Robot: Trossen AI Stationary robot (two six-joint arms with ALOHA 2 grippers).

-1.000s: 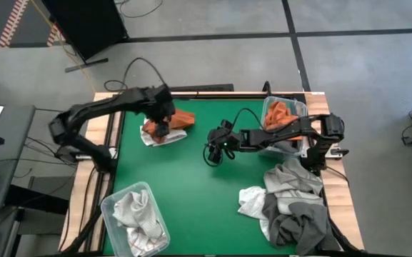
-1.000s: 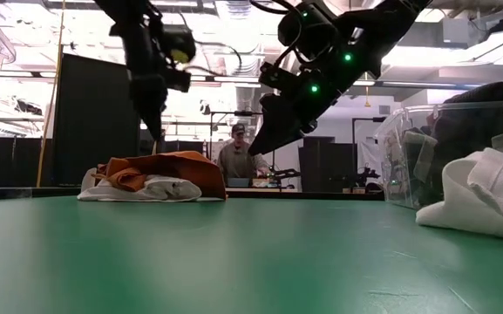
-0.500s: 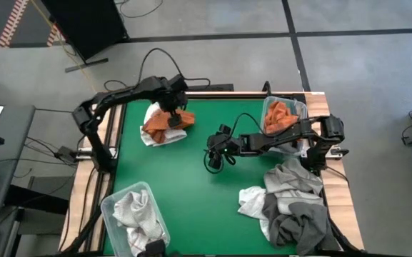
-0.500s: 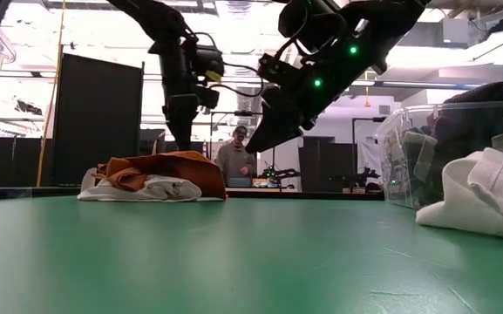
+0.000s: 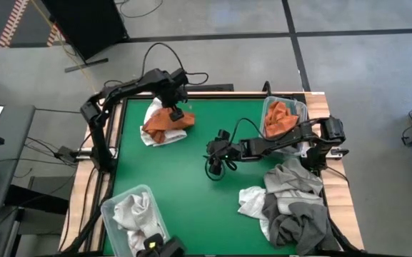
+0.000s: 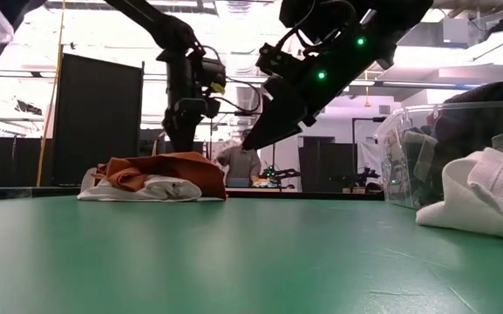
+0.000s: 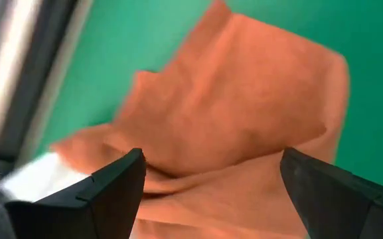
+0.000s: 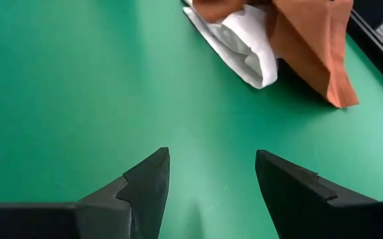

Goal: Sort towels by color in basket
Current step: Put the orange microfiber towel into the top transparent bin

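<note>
Two slim black arms of jointed tubular links. Loose black cables looping off the left arm (image 5: 131, 89) and curling beside the right arm (image 5: 284, 139). Small green lights glowing on the right arm's wrist housing. Left pincer (image 7: 208, 192) with two broad, matte black, wedge-shaped fingers. Right pincer (image 8: 211, 179) the same: dark, angular, tapering to blunt points.

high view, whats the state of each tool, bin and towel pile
left tool: open, above the orange towel, empty
right tool: open, empty, over bare table
orange towel: crumpled on a white towel
far bin: holds orange towels
near bin: holds light towels
grey and white pile: unsorted heap
</note>
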